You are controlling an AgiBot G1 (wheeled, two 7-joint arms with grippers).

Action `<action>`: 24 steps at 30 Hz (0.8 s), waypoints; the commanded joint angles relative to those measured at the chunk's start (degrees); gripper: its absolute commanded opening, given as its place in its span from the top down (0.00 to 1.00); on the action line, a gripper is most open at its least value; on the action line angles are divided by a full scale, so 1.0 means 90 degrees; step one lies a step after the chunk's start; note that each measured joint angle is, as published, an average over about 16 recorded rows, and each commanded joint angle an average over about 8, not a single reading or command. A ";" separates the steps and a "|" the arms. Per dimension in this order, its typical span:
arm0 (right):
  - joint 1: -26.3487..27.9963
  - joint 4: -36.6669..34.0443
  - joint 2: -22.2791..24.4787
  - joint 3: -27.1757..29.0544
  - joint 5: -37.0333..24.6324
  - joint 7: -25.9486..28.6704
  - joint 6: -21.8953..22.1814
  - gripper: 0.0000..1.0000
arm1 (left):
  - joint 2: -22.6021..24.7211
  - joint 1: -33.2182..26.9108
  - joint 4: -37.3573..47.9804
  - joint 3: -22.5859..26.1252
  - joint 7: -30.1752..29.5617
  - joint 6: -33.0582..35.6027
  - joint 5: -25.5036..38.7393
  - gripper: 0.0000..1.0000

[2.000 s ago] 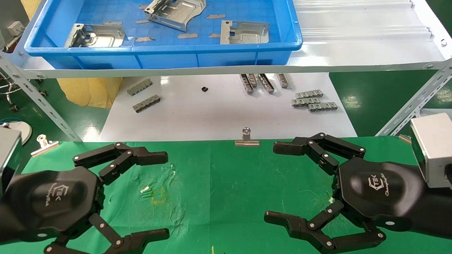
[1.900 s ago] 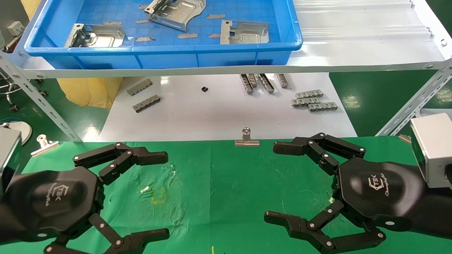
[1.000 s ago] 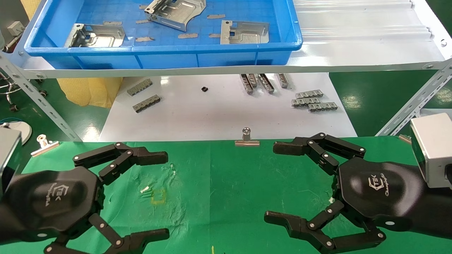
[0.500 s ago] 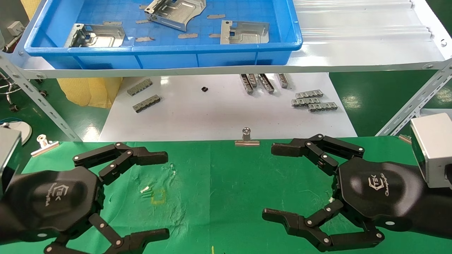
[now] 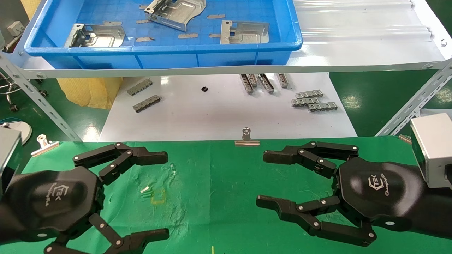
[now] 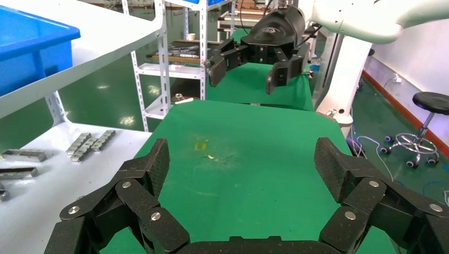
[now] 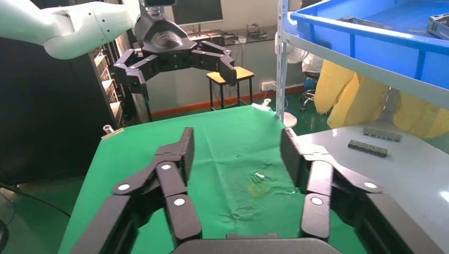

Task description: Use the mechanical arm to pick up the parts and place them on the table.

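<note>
Three silvery stamped parts lie in the blue tray on the raised shelf: one at the left (image 5: 95,35), one at the back middle (image 5: 175,12), one at the right (image 5: 244,32). Both grippers hover over the green table (image 5: 226,183), at about the tray's height. My left gripper (image 5: 166,194) is open and empty at the left; it also shows in its own wrist view (image 6: 241,159). My right gripper (image 5: 262,179) is open and empty at the right, with its jaws narrower than the left's; it also shows in its own wrist view (image 7: 237,148).
The blue tray (image 5: 162,49) sits on a white shelf (image 5: 353,42) with slanted metal legs (image 5: 406,109). Below it, a white board (image 5: 212,113) carries grey slotted strips (image 5: 314,100). Binder clips (image 5: 247,137) hold the cloth's far edge.
My right gripper's fingers have drawn partly together and stretched out to the left. My left gripper and the parts have not moved.
</note>
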 commanded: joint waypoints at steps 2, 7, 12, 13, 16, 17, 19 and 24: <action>0.0000 0.0000 0.0000 0.0000 0.0000 0.0000 0.0000 1.00 | 0.0000 0.0000 0.0000 0.0000 0.0000 0.0000 0.0000 0.00; 0.0000 0.0000 0.0000 0.0000 0.0000 0.0000 0.0000 1.00 | 0.0000 0.0000 0.0000 0.0000 0.0000 0.0000 0.0000 0.00; 0.0000 0.0000 0.0000 0.0000 0.0000 0.0000 0.0000 1.00 | 0.0000 0.0000 0.0000 0.0000 0.0000 0.0000 0.0000 0.00; 0.0000 0.0000 0.0000 0.0000 0.0000 0.0000 0.0000 1.00 | 0.0000 0.0001 -0.0001 0.0000 0.0000 0.0000 0.0000 0.00; 0.0000 0.0000 0.0000 0.0000 0.0000 0.0000 0.0000 1.00 | 0.0003 -0.0004 -0.0004 -0.0002 0.0002 0.0001 -0.0003 0.00; 0.0000 0.0000 0.0000 0.0000 0.0000 0.0000 0.0000 1.00 | 0.0008 -0.0013 -0.0007 -0.0003 0.0004 0.0001 -0.0006 0.00; 0.0000 0.0000 0.0000 0.0000 0.0000 0.0000 0.0000 1.00 | 0.0030 -0.0072 -0.0011 -0.0009 0.0006 -0.0017 0.0000 0.00; 0.0000 0.0000 0.0000 0.0000 0.0000 0.0000 0.0000 1.00 | 0.0227 -0.0672 0.0154 0.0027 -0.0006 -0.0217 0.0265 0.00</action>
